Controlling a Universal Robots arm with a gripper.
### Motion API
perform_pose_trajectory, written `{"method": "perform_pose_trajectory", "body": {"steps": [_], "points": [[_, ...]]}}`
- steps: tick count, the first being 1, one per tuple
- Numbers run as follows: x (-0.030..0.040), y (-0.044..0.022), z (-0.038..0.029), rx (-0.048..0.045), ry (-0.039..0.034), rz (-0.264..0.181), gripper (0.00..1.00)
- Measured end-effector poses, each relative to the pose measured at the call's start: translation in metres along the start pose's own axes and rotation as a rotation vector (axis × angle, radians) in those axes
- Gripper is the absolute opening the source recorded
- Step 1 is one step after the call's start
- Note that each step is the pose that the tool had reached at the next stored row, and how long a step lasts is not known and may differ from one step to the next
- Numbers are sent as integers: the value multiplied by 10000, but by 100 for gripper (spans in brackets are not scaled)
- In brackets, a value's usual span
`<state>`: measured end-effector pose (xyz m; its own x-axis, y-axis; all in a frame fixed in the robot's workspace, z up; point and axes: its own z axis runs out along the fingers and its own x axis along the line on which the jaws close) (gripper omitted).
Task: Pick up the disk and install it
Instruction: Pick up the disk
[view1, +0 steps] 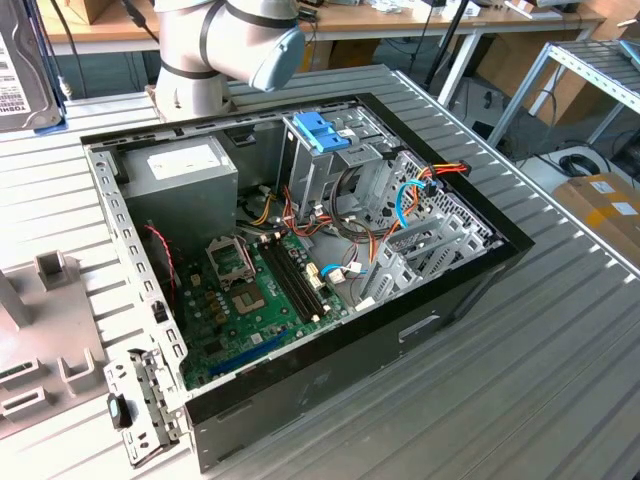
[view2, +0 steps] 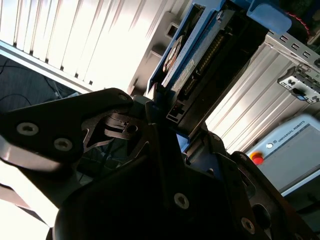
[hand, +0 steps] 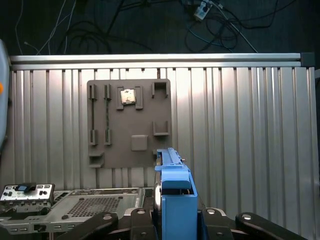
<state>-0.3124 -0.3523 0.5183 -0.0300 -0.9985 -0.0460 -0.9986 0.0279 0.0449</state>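
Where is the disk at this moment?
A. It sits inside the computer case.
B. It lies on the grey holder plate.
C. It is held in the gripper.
C: in both wrist views the gripper is clamped on the blue-railed disk.

The exterior view is bright and even, the computer case (view1: 320, 375) shadowed inside. In the second wrist view the desk (view2: 75, 40) glares white behind the dark tool (view2: 169, 125).
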Motion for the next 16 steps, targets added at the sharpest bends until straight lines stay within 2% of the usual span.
{"method": "perform_pose_trajectory", "body": {"steps": [3,16], "points": [[-1,-47,-1,0,0,0,37],[-5,-159,-2,0,1,0,37]]}}
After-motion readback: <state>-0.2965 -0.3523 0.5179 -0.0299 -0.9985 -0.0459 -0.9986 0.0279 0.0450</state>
